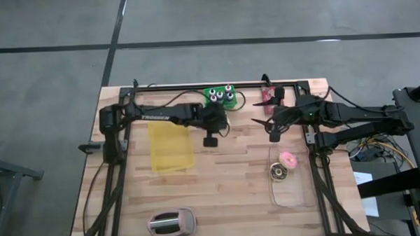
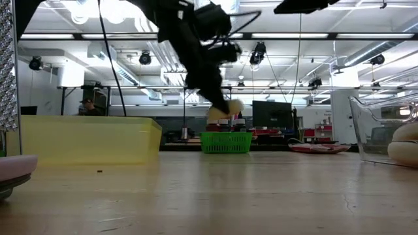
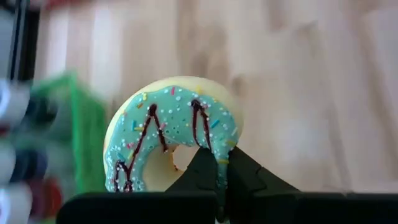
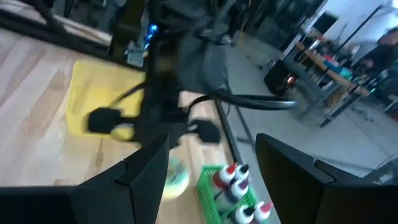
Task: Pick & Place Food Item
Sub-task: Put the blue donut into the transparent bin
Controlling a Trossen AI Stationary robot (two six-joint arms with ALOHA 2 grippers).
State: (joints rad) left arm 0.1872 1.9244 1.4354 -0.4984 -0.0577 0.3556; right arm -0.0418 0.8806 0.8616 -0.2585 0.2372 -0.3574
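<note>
L gripper (image 3: 221,171): fingers pinched tight on rim of donut (image 3: 171,140), teal icing w/ sprinkles and dark drizzle, pale dough edge showing. Donut hangs in the grip, tilted somewhat, icing side up. In low view the donut (image 2: 225,108) sits mid-frame, clear off the tabletop, above the green basket (image 2: 226,141). In high view L gripper (image 1: 210,132) is centre-frame, just below and left of the basket (image 1: 220,96) holding bottles; donut itself hidden under the gripper there.

R gripper (image 4: 211,165): fingers spread apart, nothing between them. In high view R gripper (image 1: 272,126) hovers right of centre, above the clear container (image 1: 291,192), near the red item (image 1: 269,96) at top edge of table.

Outward: yellow tray (image 1: 171,146) left of L gripper, close by. Clear container lower right holds a pink-iced donut (image 1: 288,158) and a darker round item (image 1: 278,172) just below it. Toaster (image 1: 172,223) at bottom, left of centre, well apart from both arms. Wood table (image 1: 227,201) under all.
</note>
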